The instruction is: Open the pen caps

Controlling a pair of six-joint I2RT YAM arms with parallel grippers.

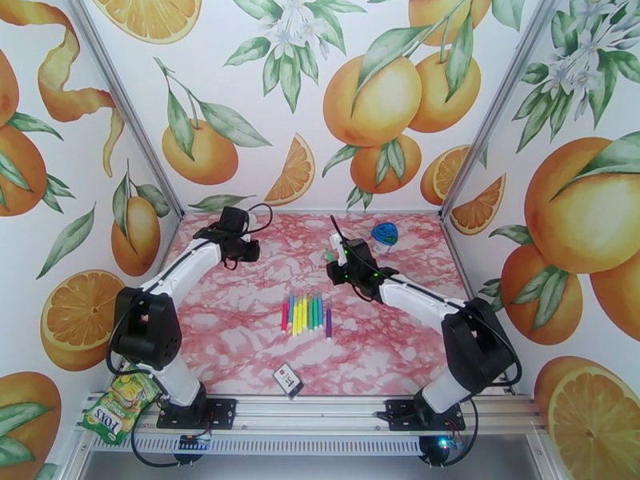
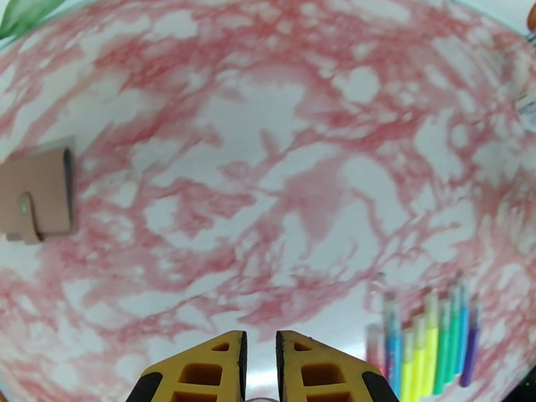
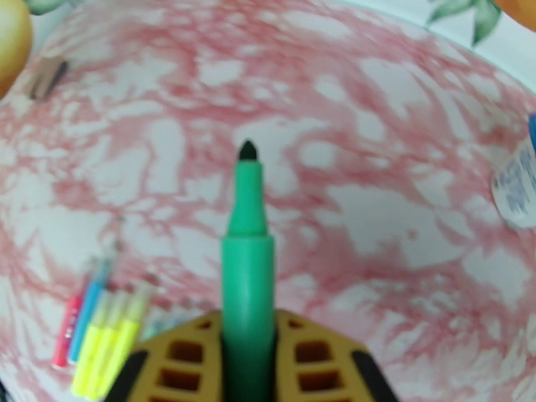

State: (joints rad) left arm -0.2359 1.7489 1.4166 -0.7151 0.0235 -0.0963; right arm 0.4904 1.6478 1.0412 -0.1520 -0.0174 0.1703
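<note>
Bench [image 1: 240,338]: flat, glossy, with a pink and white marble print.

My right jaws, yellow ribbed pads with black outer edges, are pinching one green pen [image 3: 248,296] round its smooth cylindrical barrel. The pen is pointing away from my wrist, well above the bench. Its tapered neck is ending in a small dark felt tip [image 3: 248,151], which is showing bare.

My left jaws, of the same yellow and black build, are pressing almost together with only a thin slit between them. They are gripping the green pen's clear cap and hanging over bare bench.

The other pens [image 1: 308,314] are lying side by side in one row at mid bench, between my two arms. From above I am counting one pink, one blue, three yellow, about three green or teal and one purple, so nine or so, though the middle ones are blurring together. Their pen caps [image 1: 307,302] are clear and can be told from the bodies.

Also lying about:
- one round clear container [image 1: 385,236] with a blue lid
- one tan wallet [image 2: 37,202]
- one small card [image 1: 288,380]
- one crinkled sweet packet [image 1: 120,406]
</note>
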